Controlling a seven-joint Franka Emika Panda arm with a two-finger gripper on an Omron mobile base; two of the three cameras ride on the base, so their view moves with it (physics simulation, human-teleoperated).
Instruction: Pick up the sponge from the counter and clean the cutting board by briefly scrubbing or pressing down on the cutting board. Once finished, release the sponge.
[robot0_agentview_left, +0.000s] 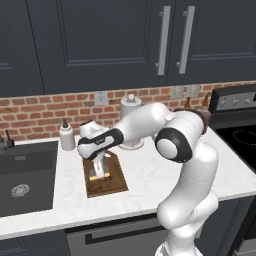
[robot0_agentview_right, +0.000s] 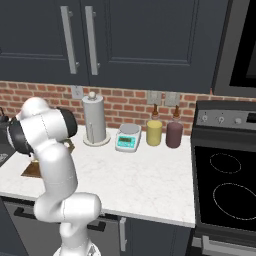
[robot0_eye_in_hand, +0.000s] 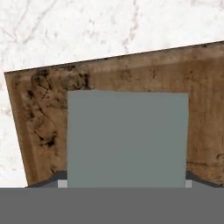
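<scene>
The dark brown cutting board (robot0_agentview_left: 114, 175) lies on the white counter (robot0_agentview_left: 150, 175) just right of the sink. My gripper (robot0_agentview_left: 99, 169) points straight down over the board's middle, shut on the sponge (robot0_agentview_left: 98, 176), whose yellow body rests against the wood. In the hand view the sponge's grey-green top (robot0_eye_in_hand: 127, 138) sits between my fingertips (robot0_eye_in_hand: 62, 183), with the stained board (robot0_eye_in_hand: 39, 122) all around it and white counter (robot0_eye_in_hand: 87, 30) beyond its edge. From the right base view my arm hides most of the board; only a brown edge of the cutting board (robot0_agentview_right: 31, 171) peeks out.
A black sink (robot0_agentview_left: 25, 175) lies left of the board, with a soap bottle (robot0_agentview_left: 66, 136) behind it. A paper towel holder (robot0_agentview_right: 95, 120), white-and-teal scale (robot0_agentview_right: 127, 137), yellow jar (robot0_agentview_right: 154, 132) and dark purple jar (robot0_agentview_right: 174, 134) line the brick wall. The stove (robot0_agentview_right: 230, 185) is at the right.
</scene>
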